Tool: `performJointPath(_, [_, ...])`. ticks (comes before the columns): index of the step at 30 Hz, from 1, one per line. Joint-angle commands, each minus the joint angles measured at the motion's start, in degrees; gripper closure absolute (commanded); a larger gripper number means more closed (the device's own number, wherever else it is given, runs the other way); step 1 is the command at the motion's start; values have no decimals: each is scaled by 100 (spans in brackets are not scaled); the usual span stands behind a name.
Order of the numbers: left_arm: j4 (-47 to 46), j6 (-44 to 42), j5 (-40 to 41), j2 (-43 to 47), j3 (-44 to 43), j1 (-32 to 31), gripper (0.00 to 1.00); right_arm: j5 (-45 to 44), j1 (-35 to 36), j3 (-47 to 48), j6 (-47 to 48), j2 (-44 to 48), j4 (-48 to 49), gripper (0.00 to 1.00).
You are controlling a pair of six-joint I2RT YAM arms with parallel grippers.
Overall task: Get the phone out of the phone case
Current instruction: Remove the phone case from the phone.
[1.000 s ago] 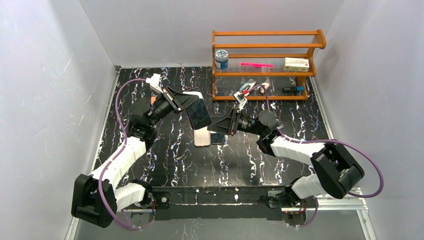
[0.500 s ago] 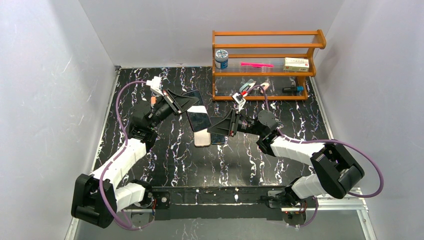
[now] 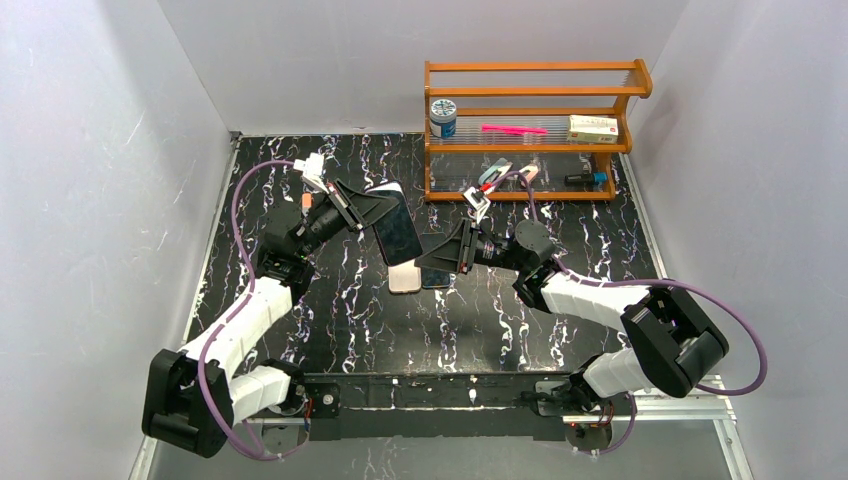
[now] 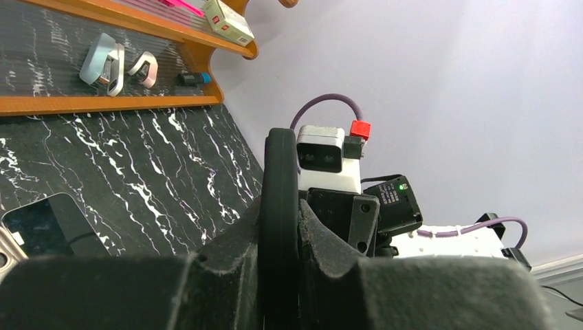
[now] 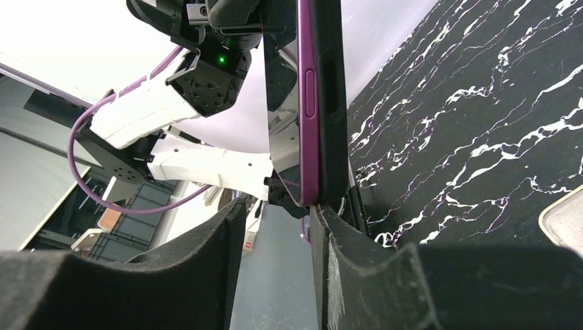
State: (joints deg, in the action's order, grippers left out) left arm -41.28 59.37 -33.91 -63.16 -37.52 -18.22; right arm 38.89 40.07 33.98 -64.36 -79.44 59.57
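Note:
My left gripper (image 3: 372,208) is shut on the cased phone (image 3: 397,232) and holds it tilted above the table's middle. In the left wrist view its fingers (image 4: 237,234) clamp the case's black edge (image 4: 278,179). My right gripper (image 3: 432,258) is open at the phone's lower right end. In the right wrist view (image 5: 275,213) the phone (image 5: 320,103) stands edge-on, a purple strip beside a black one. Its end rests at the tip of the right-hand finger (image 5: 337,240), outside the open gap.
A beige phone-shaped piece (image 3: 404,278) and a dark phone (image 3: 437,277) lie flat on the black marbled table (image 3: 500,320) under the grippers. A wooden rack (image 3: 530,148) at the back right holds a jar, a pink toothbrush, a box and small items. White walls close both sides.
The left gripper has barely moved, and the held phone is tilted at about the same angle. The right gripper has opened a little wider near the phone's lower end.

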Motion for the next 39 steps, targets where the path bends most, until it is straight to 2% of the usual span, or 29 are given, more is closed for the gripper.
performJointPath(1, [303,-241,-521,174,-161,-81,100,-356,-118,380,-22,189,797,51])
performJointPath(19, [636,-294,-690,238,-321,-84,100,-347,-342,252,1,467,825,50])
performJointPath(25, [400,47,-824,266,-310,-140,100,-267,-343,366,-42,290,1046,51])
performJointPath(33, [26,545,-791,186,-194,-518,100,-125,-340,632,-160,-132,1401,51])
performJointPath(39, [-43,477,-779,182,-253,-538,100,-166,-338,609,-182,-294,1606,52])
